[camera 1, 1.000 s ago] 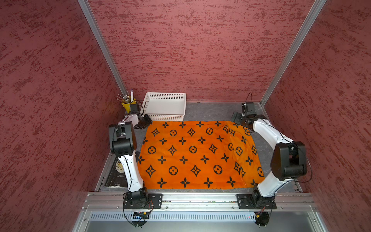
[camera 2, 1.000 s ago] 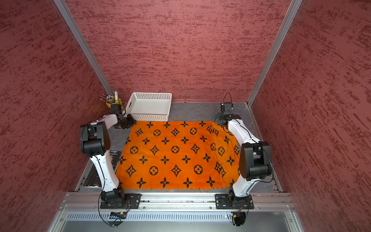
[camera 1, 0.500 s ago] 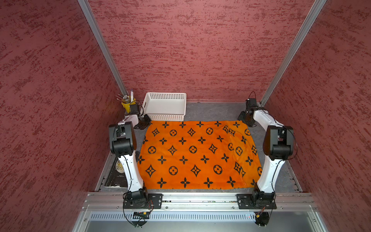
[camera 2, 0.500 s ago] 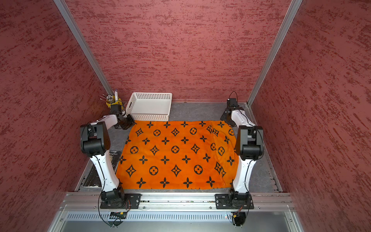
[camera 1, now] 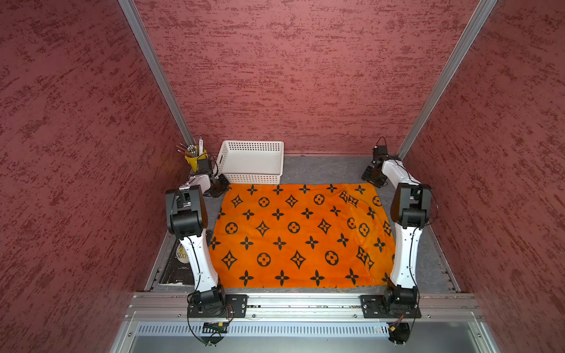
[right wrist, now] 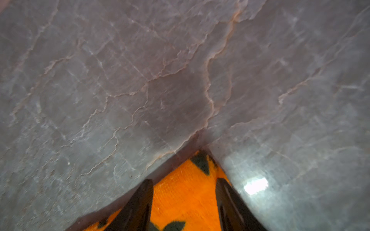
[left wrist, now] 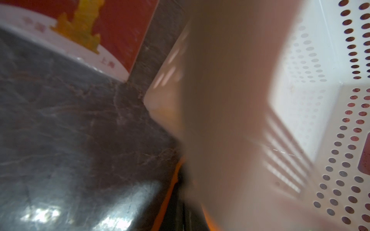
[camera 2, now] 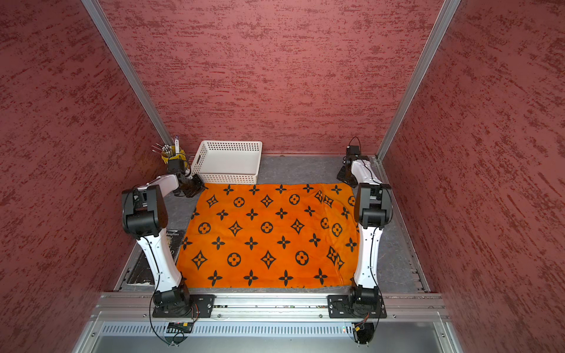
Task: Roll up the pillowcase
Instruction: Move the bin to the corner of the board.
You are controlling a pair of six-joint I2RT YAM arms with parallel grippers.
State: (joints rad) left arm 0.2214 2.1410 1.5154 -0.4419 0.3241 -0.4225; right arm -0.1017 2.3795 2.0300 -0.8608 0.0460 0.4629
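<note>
Both pincers sit at the far corners of the flat pillowcase; the roll has not yet begun.

The left pincer [camera 1: 221,187] is closed at the far left corner. It appears to nip the orange edge, though its wrist view is too blurred to be sure. The right pincer [right wrist: 183,181] stands apart, its dark fingers [right wrist: 140,202] straddling the far right corner without clamping it. From both, the pillowcase [camera 1: 299,235] spreads flat over the grey surface [camera 1: 324,169] toward the robot's base, its long axis running across from arm to arm. Each arm is nearest its own corner, so the roll should probably come from the far edge toward the base. The white basket [camera 1: 250,162] sits just beyond the left corner.
</note>
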